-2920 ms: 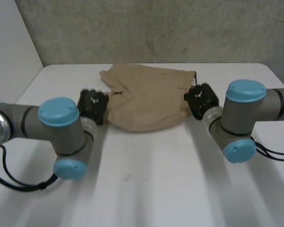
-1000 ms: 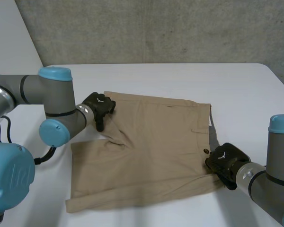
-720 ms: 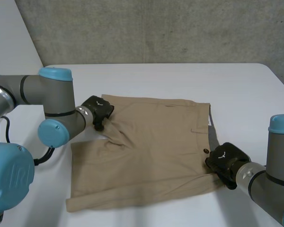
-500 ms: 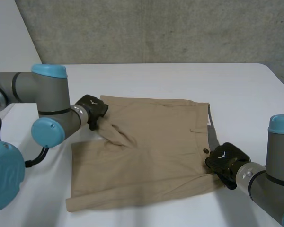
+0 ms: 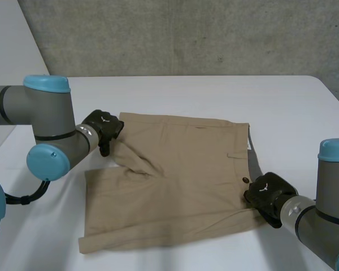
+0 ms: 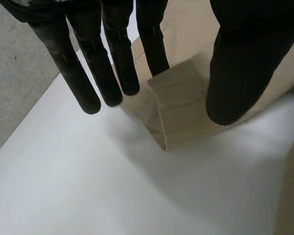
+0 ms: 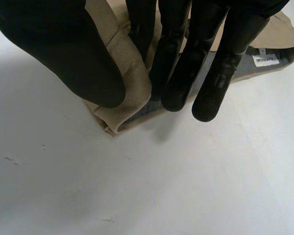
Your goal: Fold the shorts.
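The tan shorts (image 5: 181, 175) lie spread nearly flat in the middle of the white worktop (image 5: 186, 93), with a raised crease running from their far left corner towards the middle. The left hand (image 5: 101, 125) is at that corner and is letting go of a folded bit of cloth between thumb and straight fingers. The right hand (image 5: 266, 193) nips the near right waistband corner, thumb on the near side and fingers on the far side.
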